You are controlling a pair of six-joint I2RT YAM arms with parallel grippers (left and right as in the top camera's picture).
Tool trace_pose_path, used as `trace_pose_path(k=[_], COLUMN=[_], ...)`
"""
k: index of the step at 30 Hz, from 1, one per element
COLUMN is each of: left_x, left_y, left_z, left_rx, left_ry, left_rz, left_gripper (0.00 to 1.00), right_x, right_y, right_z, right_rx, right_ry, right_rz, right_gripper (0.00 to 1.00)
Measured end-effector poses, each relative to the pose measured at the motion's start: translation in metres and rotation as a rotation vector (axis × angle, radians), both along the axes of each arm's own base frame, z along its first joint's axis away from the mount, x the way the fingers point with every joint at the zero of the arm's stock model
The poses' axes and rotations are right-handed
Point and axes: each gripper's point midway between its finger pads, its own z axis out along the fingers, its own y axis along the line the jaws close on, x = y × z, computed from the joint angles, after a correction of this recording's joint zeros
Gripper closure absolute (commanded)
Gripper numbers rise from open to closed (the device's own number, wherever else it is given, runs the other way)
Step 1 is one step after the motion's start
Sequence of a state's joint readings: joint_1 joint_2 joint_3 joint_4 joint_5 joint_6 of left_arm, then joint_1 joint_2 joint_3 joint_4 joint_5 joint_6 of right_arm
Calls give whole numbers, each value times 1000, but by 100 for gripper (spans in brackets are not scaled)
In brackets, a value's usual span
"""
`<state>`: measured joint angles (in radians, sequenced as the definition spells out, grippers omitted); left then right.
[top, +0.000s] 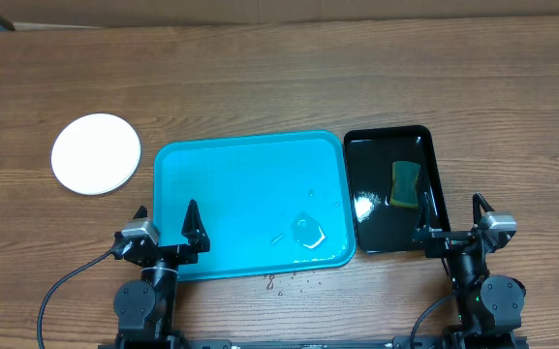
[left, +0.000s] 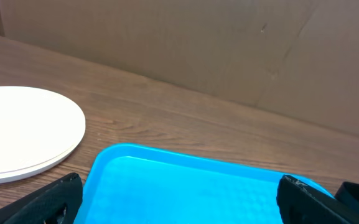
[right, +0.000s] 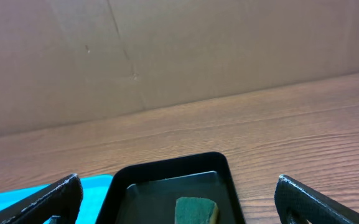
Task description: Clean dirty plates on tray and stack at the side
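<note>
Brown wooden tabletop (top: 279, 87), cardboard wall behind. A stack of round flat white plates (top: 96, 153) lies toward the left edge, apart from the large turquoise rectangular plastic tray (top: 231, 194) at the middle of the front edge. Just beside it, a glossy black tray (top: 376, 223) holds a green sponge (top: 407, 182). The left gripper (top: 168, 218) and right gripper (top: 450, 221) both gape wide, holding nothing.

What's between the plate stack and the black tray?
The turquoise tray, holding only a small clear puddle; the overhead view shows it.
</note>
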<state>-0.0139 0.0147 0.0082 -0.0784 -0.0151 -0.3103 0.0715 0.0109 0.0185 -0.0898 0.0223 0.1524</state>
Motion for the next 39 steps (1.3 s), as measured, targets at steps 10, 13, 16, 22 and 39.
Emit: trace_pose_path(k=[10, 13, 16, 22, 39], left_x=[0, 0, 0, 0, 0], left_y=[0, 0, 0, 0, 0], left_z=[0, 0, 0, 0, 0], left_rx=[19, 22, 22, 22, 22], left_ry=[0, 0, 0, 0, 0], left_rz=[-1, -1, -1, -1, -1], left_gripper=[0, 0, 0, 0, 0], right_x=[0, 0, 0, 0, 0], right_y=[0, 0, 0, 0, 0], right_z=[0, 0, 0, 0, 0], right_rx=[0, 1, 0, 0, 0], right_ry=[0, 0, 0, 0, 0], right_rz=[0, 0, 0, 0, 0], right_gripper=[0, 0, 0, 0, 0])
